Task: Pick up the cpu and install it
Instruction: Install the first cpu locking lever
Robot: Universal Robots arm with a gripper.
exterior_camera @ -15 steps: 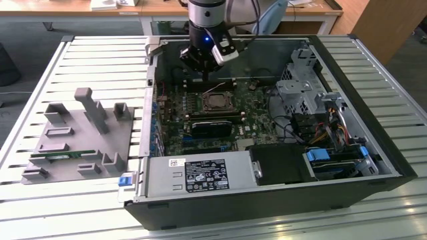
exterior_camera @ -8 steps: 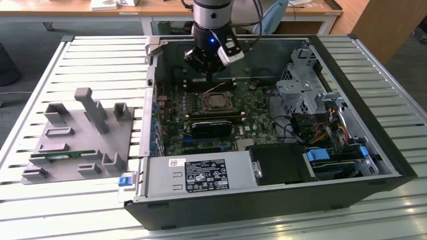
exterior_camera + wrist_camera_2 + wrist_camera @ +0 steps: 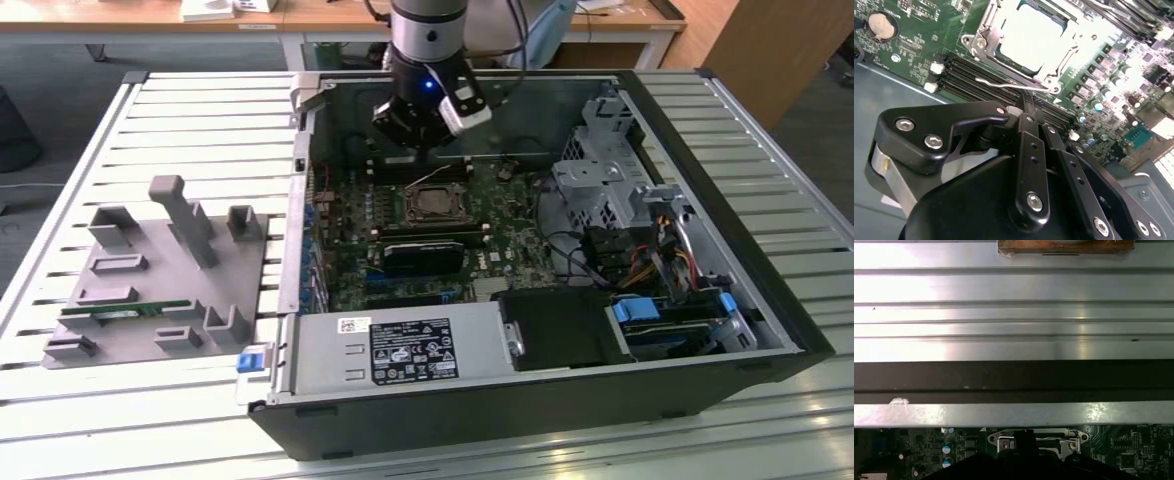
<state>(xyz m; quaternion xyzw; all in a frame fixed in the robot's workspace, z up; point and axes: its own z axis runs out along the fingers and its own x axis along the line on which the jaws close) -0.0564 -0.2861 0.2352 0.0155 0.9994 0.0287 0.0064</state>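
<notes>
The gripper (image 3: 1026, 107) hung inside the open computer case (image 3: 747, 330), its black fingers (image 3: 1029, 150) drawn together with nothing between them, their tips meeting just short of the socket (image 3: 985, 37). That empty, closed pose so close to the socket suited a chip already let go rather than one being carried. The cpu (image 3: 1029, 35) lay flat in the socket on the motherboard (image 3: 909, 42), its bright metal top framed by the socket's metal bracket, with the thin wire lever (image 3: 1004, 86) sticking up at an angle from the socket's corner.

The second wrist view gave the close detail: the chip's seat, the lever and the closed fingers. The first wrist view looked across the case's wall (image 3: 1014, 412) to the ribbed desk (image 3: 1014, 315) beyond, catching the socket bracket (image 3: 1036, 440) at the picture's margin. The exterior view set the whole scene: the arm (image 3: 430, 40) reaching down over the far part of the board, the socket (image 3: 437, 203) just ahead of the gripper (image 3: 416, 135), and well apart toward the exterior view's left a grey fixture tray (image 3: 154, 290) on the slatted desk (image 3: 80, 140), its holders standing upright.
</notes>
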